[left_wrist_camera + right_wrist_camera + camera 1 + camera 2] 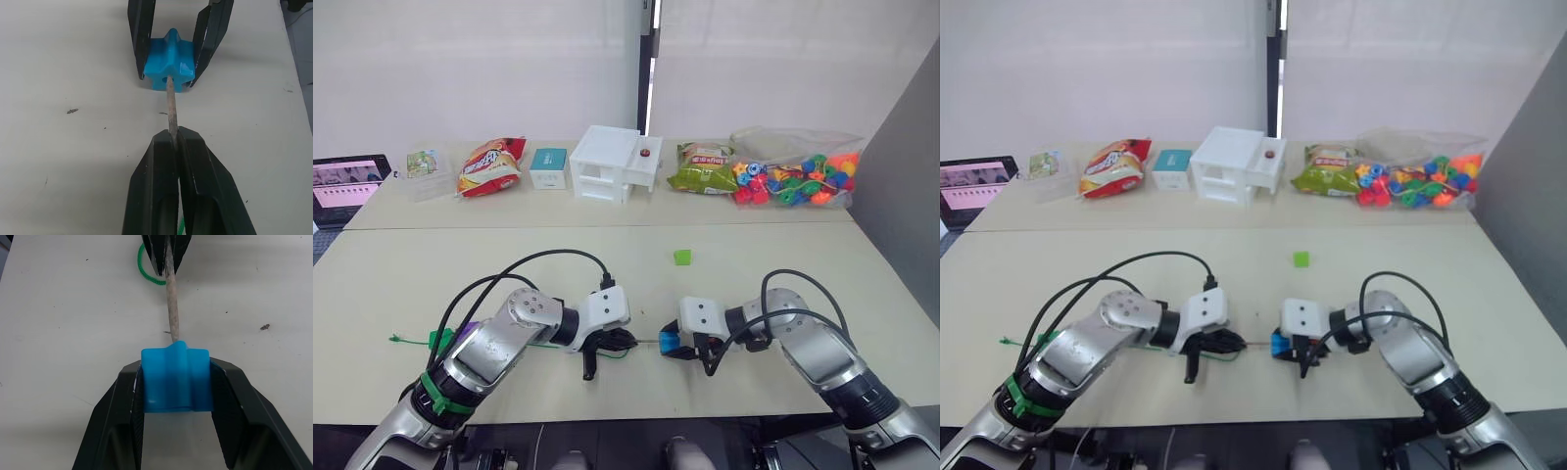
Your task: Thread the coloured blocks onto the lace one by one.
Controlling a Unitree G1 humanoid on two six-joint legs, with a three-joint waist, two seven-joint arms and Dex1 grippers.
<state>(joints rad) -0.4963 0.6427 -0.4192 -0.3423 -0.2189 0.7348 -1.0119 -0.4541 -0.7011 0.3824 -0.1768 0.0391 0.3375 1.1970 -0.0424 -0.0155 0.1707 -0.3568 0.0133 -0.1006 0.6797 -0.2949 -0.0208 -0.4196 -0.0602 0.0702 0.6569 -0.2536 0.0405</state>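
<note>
On the near table [431, 284], seen from the left eye view, the left gripper [619, 339] and the right gripper [677, 345] are held close together, tip to tip. A blue star block [668, 342] is pinched by the right gripper, and the lace [411, 340] (a thin green string) is seen trailing away on the table under the left arm. A small green block [681, 257] is seen alone farther back on the table. At the far side, a clear bag of coloured blocks [795, 179], a small white drawer unit [615, 163] and two snack bags are lined up. From the left wrist view, the black fingers [195, 186] are seen shut tight on the pale stiff tip [170, 110] of the lace, and the tip is pushed into the hole of the blue star block. From the right wrist view, the blue block is squeezed between the two right fingers [112, 421], and a loop of green lace is seen beside the other gripper.
</note>
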